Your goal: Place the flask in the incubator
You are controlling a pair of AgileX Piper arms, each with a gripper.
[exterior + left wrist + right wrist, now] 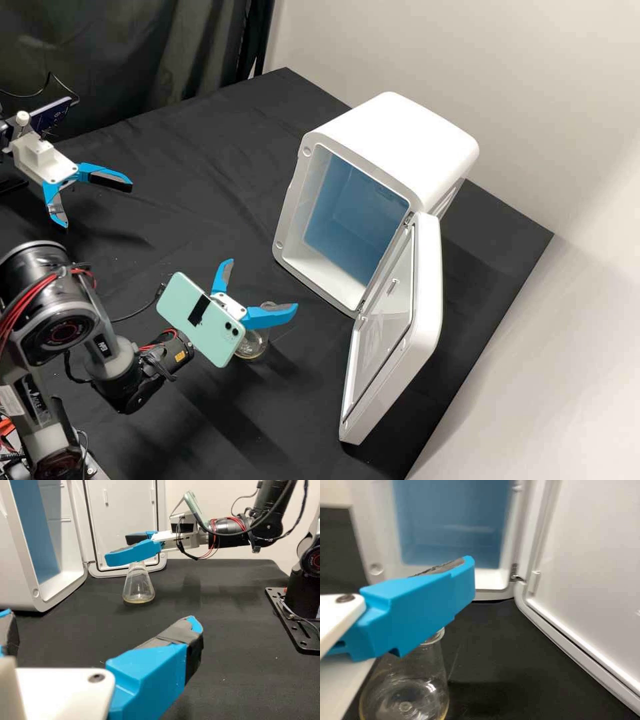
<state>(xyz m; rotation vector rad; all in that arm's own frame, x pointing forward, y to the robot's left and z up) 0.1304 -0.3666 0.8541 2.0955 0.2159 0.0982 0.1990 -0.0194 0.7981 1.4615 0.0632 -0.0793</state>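
No lettering can be read anywhere but the name "PIPER" on the right arm's link; a small white label (pixel 19 400) on the base post of the arm, well behind the right gripper (pixel 261 288), carries print too fine to make out; a faint pale mark (pixel 375 327) on the inner panel of the incubator door (pixel 400 287), beyond that gripper's fingertips, cannot be told as a letter or a sign.

Flask (pixel 257 341) on bench (pixel 200 167) before incubator (pixel 373 193), right hand (pixel 261 288) at its neck, left hand (pixel 93 200) well apart
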